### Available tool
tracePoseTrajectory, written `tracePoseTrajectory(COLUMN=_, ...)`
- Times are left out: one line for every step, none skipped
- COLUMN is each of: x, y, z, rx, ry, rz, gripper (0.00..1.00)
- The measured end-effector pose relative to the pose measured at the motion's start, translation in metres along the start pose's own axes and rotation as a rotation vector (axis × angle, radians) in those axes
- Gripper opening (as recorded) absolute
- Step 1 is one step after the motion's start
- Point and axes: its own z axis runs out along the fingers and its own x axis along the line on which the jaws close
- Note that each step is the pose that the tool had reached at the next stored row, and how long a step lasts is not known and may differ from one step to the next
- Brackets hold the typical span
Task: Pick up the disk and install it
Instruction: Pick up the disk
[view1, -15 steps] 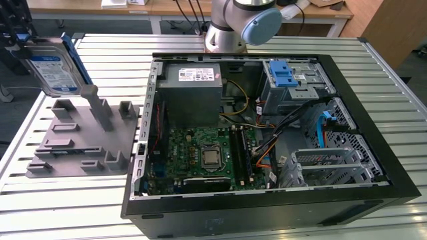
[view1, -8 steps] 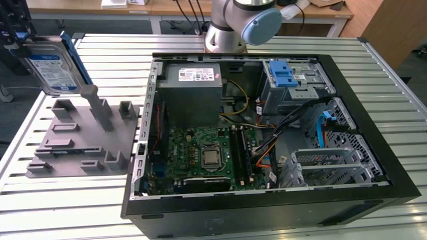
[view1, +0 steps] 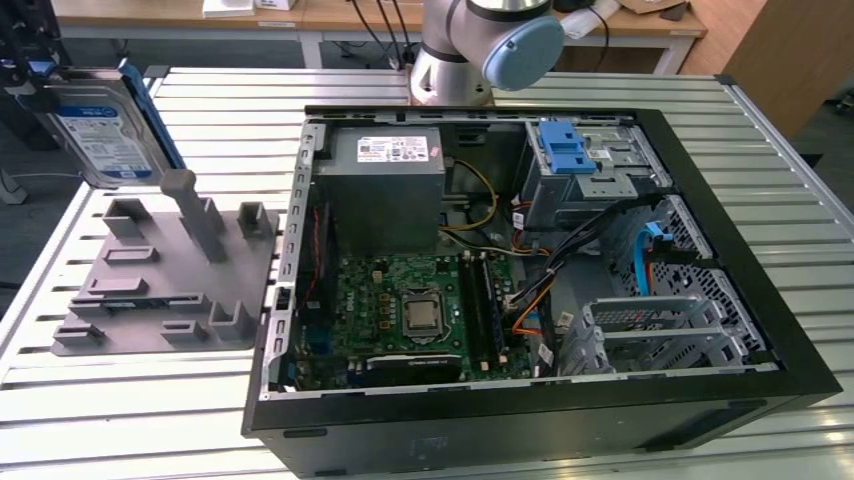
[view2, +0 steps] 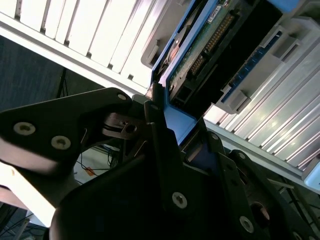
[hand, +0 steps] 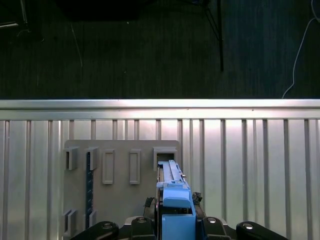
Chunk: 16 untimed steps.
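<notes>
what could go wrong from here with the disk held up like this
The gripper seems to grip the disk only by its blue bracket edge, so it might tilt or slip. The disk hangs close to the grey holder and could clip its tall post. Loose cables lie in the open case beside the drive cage and might snag.

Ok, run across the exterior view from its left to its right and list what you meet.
The disk → the grey power-supply box → the blue-latched drive cage → the black case's right wall.
</notes>
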Motion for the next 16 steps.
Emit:
tracePoseTrajectory(x=0.0, y=0.0, z=-0.0004, rx=0.0, ry=0.0, rz=0.0, gripper=0.36)
tracePoseTrajectory(x=0.0, y=0.0001, z=-0.0009, rx=0.0, ry=0.0, rz=0.0, gripper=0.36)
tracePoseTrajectory(x=0.0, y=0.0001, z=-0.0014, rx=0.0001, ry=0.0, rz=0.0, gripper=0.36)
tracePoseTrajectory(x=0.0, y=0.0001, z=-0.0018, rx=0.0, ry=0.0, rz=0.0, gripper=0.36)
tracePoseTrajectory(x=-0.0001, y=0.0001, z=-0.0022, rx=0.0001, ry=-0.0001, rz=0.0, gripper=0.36)
tracePoseTrajectory(x=-0.0001, y=0.0001, z=-0.0025, rx=0.0001, ry=0.0, rz=0.0, gripper=0.36)
tracePoseTrajectory(x=-0.0001, y=0.0001, z=-0.0028, rx=0.0001, ry=0.0, rz=0.0, gripper=0.36)
tracePoseTrajectory(x=-0.0001, y=0.0001, z=-0.0031, rx=0.0002, ry=-0.0001, rz=0.0, gripper=0.36)
tracePoseTrajectory(x=-0.0001, y=0.0001, z=-0.0035, rx=0.0, ry=0.0, rz=0.0, gripper=0.36)
tracePoseTrajectory(x=-0.0001, y=0.0001, z=-0.0037, rx=0.0001, ry=-0.0001, rz=0.0, gripper=0.36)
tracePoseTrajectory(x=-0.0001, y=0.0001, z=-0.004, rx=0.0, ry=0.0, rz=0.0, gripper=0.36)
tracePoseTrajectory(x=-0.0001, y=0.0001, z=-0.0043, rx=0.0001, ry=0.0, rz=0.0, gripper=0.36)
tracePoseTrajectory(x=-0.0001, y=0.0001, z=-0.0045, rx=0.0001, ry=0.0, rz=0.0, gripper=0.36)
tracePoseTrajectory(x=-0.0001, y=0.0001, z=-0.0047, rx=0.0001, ry=0.0, rz=0.0, gripper=0.36)
tracePoseTrajectory(x=-0.0001, y=0.0001, z=-0.0049, rx=0.0001, ry=-0.0001, rz=0.0, gripper=0.36)
tracePoseTrajectory(x=-0.0001, y=0.0001, z=-0.005, rx=0.0001, ry=-0.0001, rz=0.0, gripper=0.36)
